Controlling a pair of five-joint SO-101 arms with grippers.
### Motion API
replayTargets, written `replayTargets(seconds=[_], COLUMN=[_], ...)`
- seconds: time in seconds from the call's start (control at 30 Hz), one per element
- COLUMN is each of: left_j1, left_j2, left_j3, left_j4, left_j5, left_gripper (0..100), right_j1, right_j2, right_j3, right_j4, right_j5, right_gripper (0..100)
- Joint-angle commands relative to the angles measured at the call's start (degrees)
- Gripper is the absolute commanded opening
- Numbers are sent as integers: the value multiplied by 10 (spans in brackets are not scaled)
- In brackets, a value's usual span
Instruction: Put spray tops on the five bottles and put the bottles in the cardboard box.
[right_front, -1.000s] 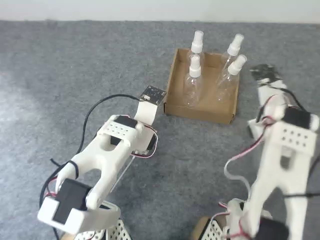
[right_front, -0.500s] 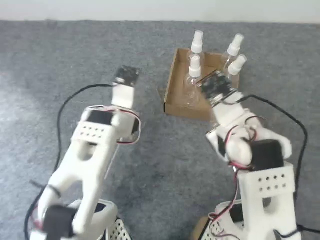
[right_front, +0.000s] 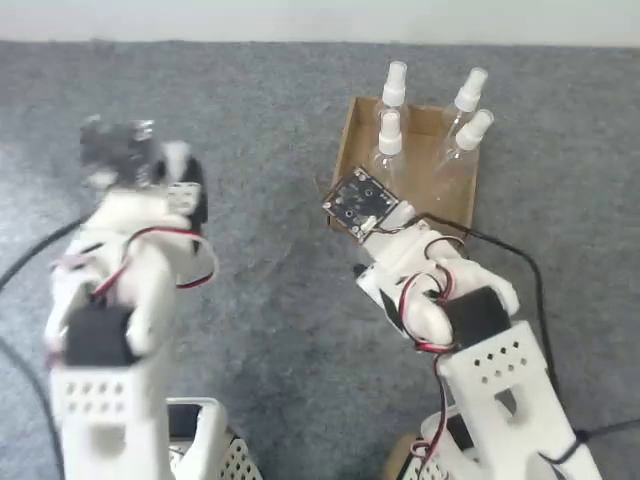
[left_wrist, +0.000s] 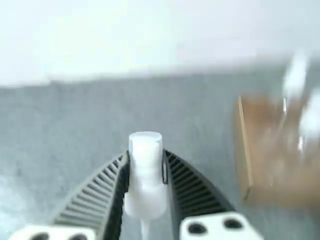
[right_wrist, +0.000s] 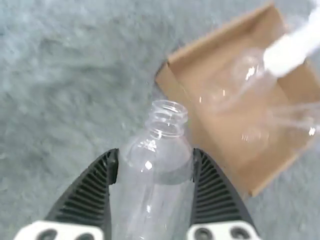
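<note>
- Grey carpet (right_front: 270, 300) covers the table, with a pale wall (right_front: 300, 20) along its far edge.
- We see the left arm (right_front: 110, 290) standing tall on the left side of the carpet, well apart from the cardboard box (right_front: 343, 165). Its wrist end is raised and blurred in the high view.
- From the left wrist view, the left gripper (left_wrist: 145, 159) has its ribbed jaws closed to a narrow gap around a white spray top (left_wrist: 145, 175). They pinch it on both sides, and its head stands up between the tips. The box (left_wrist: 243, 145) lies off to one side, blurred.
- The right arm (right_front: 470, 330) leans forward over the carpet, and its wrist board (right_front: 360, 205) is just beside the box's near left corner.
- From the right wrist view, the right gripper (right_wrist: 155, 155) has its jaws nearly closed, with a clear bottle (right_wrist: 152, 190) held between them. The threaded neck (right_wrist: 167, 117) is open and bare, and it points toward a corner of the box (right_wrist: 220, 32).
- From the high view we can count what is in the box: four bottles (right_front: 383, 165), upright and close together, each with a white spray top on.
</note>
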Motion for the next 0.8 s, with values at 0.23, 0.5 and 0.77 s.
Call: replayTargets(seconds=[0.23, 0.5, 0.77], left_j1=[-16, 4, 68], left_j2=[-78, -101, -100], left_j3=[-71, -68, -64], left_j4=[-20, -69, -105], left_j5=[110, 178, 214], left_gripper=[12, 12, 12], right_j1=[-167, -208, -225], right_j2=[-31, -32, -36], right_j3=[120, 263, 330], right_j4=[-276, -513, -580], right_j5=[-7, -102, -128], right_gripper=[6, 6, 6])
